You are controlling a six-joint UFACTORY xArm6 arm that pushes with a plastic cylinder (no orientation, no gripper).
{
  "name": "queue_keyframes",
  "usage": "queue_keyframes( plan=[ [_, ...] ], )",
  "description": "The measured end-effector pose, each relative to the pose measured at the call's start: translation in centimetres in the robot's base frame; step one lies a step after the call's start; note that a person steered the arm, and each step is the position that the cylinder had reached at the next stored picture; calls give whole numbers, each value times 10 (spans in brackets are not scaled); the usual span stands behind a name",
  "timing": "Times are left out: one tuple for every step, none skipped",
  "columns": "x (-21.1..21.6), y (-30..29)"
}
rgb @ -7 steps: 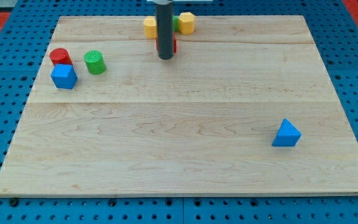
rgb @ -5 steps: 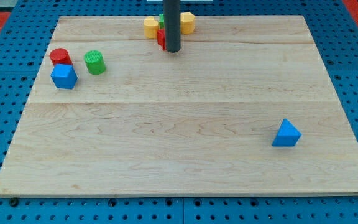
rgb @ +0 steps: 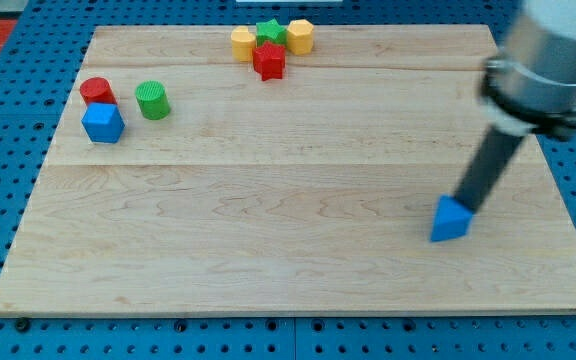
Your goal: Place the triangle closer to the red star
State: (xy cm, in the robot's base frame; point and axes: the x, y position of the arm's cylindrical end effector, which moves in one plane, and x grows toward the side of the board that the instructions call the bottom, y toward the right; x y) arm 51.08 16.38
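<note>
The blue triangle (rgb: pixel 450 220) lies at the view's lower right of the wooden board (rgb: pixel 268 250). My tip (rgb: pixel 463 204) is right against the triangle's upper right side, with the rod leaning up to the view's right. The red star (rgb: pixel 268 60) sits near the view's top centre, far from the triangle. It is in the open, with nothing over it.
A green star (rgb: pixel 270 32), a yellow block (rgb: pixel 243 43) and another yellow block (rgb: pixel 300 36) cluster around the red star. A red cylinder (rgb: pixel 96 91), a green cylinder (rgb: pixel 152 100) and a blue cube (rgb: pixel 102 123) stand at the view's upper left.
The rod has swung from the red star at the top centre to the lower right. The blue triangle has shifted slightly left and down. The red star is now uncovered.
</note>
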Motion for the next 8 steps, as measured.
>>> queue_keyframes(
  plan=[
    [35,18],
    [35,-16],
    [-15,-84],
    [-52,-146],
    [-97,-183],
    [-118,-160],
    [-120,-124],
    [-152,-138]
  ],
)
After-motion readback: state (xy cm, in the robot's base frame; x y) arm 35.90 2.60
